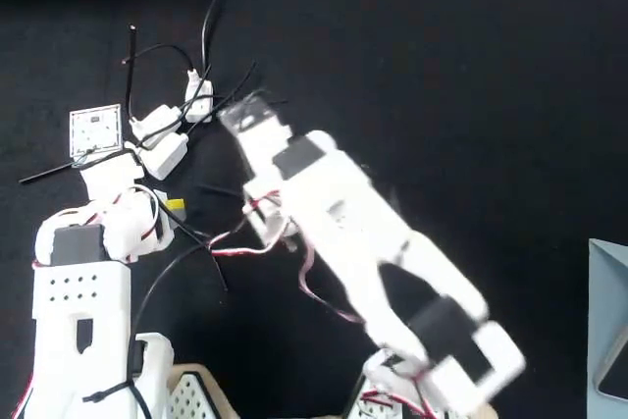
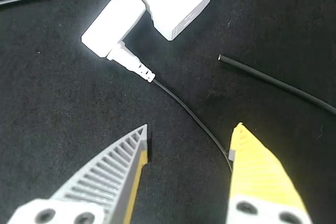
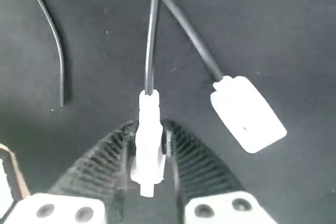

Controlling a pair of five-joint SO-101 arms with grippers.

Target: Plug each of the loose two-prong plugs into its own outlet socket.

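Note:
My right gripper (image 3: 149, 150) is shut on a narrow white plug (image 3: 148, 145), whose black cord (image 3: 152, 35) runs away from the fingers. Another white plug (image 3: 247, 120) lies flat on the cloth close beside it. In the high view the right arm reaches to the table's middle left, with its gripper (image 1: 251, 117) near a cluster of white plugs (image 1: 162, 139). My left gripper (image 2: 191, 129) is open just above the black cloth, with nothing between its fingers. Ahead of it a white angled plug (image 2: 113, 24) lies against a white block (image 2: 181, 6).
The white square camera board on my left wrist shows at the far left beside the plugs. Thin black cords (image 1: 201, 51) trail across the black tablecloth around them, and one cord (image 2: 189, 116) passes between the left fingers. A grey box (image 1: 610, 316) stands at the right edge.

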